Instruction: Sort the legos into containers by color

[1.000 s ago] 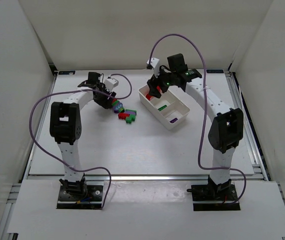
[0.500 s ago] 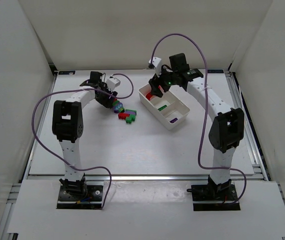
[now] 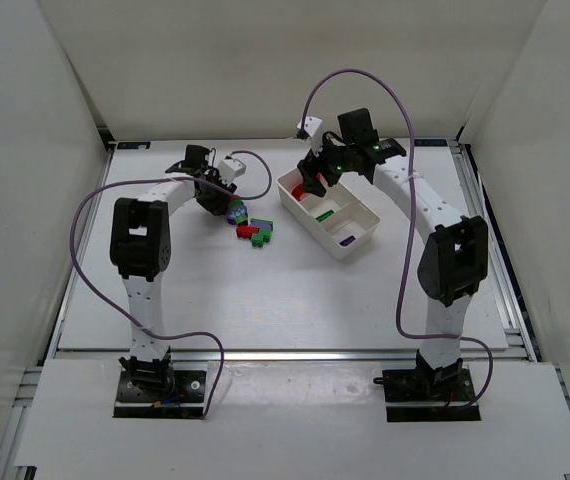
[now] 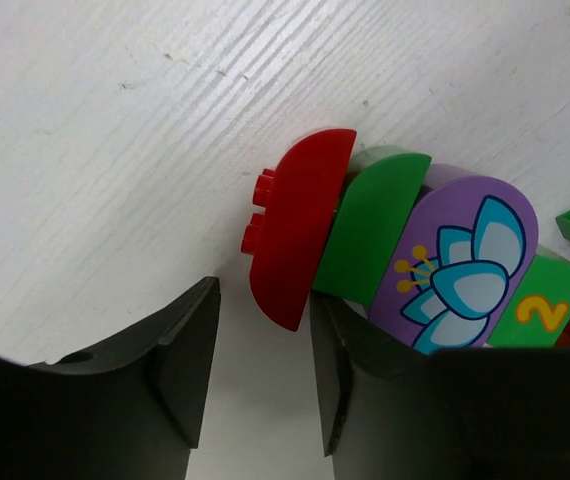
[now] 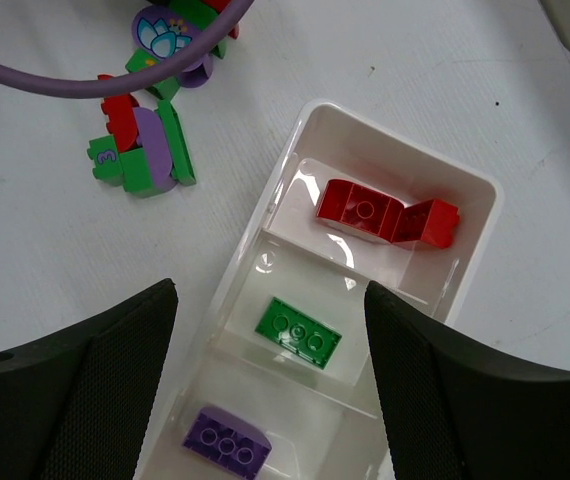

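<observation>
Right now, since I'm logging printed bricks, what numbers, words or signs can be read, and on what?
"2": yellow, on a green brick in the left wrist view.
"3", probably: on a second green brick in the right wrist view; too small to be sure.
Nothing else readable.

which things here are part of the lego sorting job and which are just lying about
Part of the job: loose legos; white tray; the red bricks, green brick and purple brick already in it; left gripper, closing at the pile; right gripper, open over the tray.
Just there: purple cables; the table.
</observation>
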`<state>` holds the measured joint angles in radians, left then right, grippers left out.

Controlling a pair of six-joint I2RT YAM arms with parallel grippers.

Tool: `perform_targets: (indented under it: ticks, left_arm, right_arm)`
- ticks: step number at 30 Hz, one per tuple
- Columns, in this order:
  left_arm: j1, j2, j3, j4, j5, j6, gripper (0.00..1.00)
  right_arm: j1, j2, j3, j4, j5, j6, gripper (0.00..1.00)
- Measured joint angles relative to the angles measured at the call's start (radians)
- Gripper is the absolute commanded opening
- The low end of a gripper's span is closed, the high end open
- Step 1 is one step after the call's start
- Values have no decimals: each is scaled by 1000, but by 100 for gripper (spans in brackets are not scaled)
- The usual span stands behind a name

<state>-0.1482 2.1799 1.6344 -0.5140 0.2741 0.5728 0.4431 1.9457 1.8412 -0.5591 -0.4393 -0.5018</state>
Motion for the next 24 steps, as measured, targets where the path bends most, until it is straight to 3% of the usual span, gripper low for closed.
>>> perform_targets:
  ticks: [3,10,20,21,23,24]
  left_arm:
    - [0,6,5,14,3,3,44]
    - [-3,7,5,42,5,-24,10]
    - [7,-49,-75,67,3,-73,10]
    - [10,-62,-79,58,2,-85,34]
    - [17,-86,-80,35,-6,-116,55]
    - [22,-98,-74,12,-10,-134,75]
  right_arm:
    - [-1,-2,-8,-5,3,0,79]
    - [-3,-14,-28,-8,4,-2,78]
    - [-3,-30,-42,-9,2,-2,77]
    - [-3,-33,-45,-8,2,-2,77]
    - [-3,-40,-57,-9,2,-1,77]
    - [-3,-42,-58,-11,0,-2,77]
